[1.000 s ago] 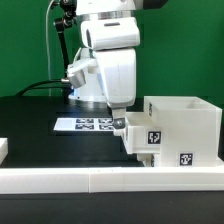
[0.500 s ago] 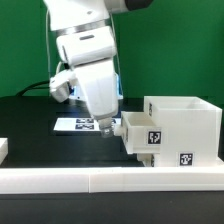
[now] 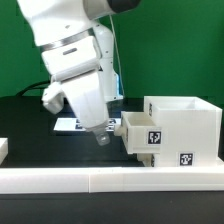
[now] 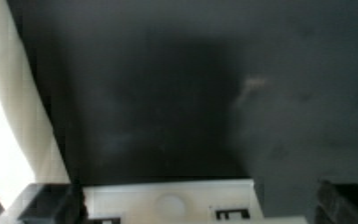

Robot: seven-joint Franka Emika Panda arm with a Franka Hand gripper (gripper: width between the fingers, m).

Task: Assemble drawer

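The white drawer case [image 3: 186, 128] stands at the exterior view's right on the black table. A small white inner drawer box [image 3: 139, 133] with a marker tag sticks partly out of its left side. My gripper [image 3: 103, 134] hangs tilted just left of that box, a little apart from it, and holds nothing. In the wrist view the gripper [image 4: 194, 206] is open, with dark fingers [image 4: 44, 204] spread wide. A white tagged surface [image 4: 167, 200] lies between them without touching either; I cannot tell which part it is.
The marker board [image 3: 66, 124] lies flat behind my gripper. A white rail [image 3: 100, 180] runs along the table's front edge. A small white piece [image 3: 4, 149] sits at the far left. A green wall stands behind, with a pale cable hanging down.
The arm has swung toward the exterior view's left and tilted. The gripper has drawn back from the inner drawer box, which stays in the case.
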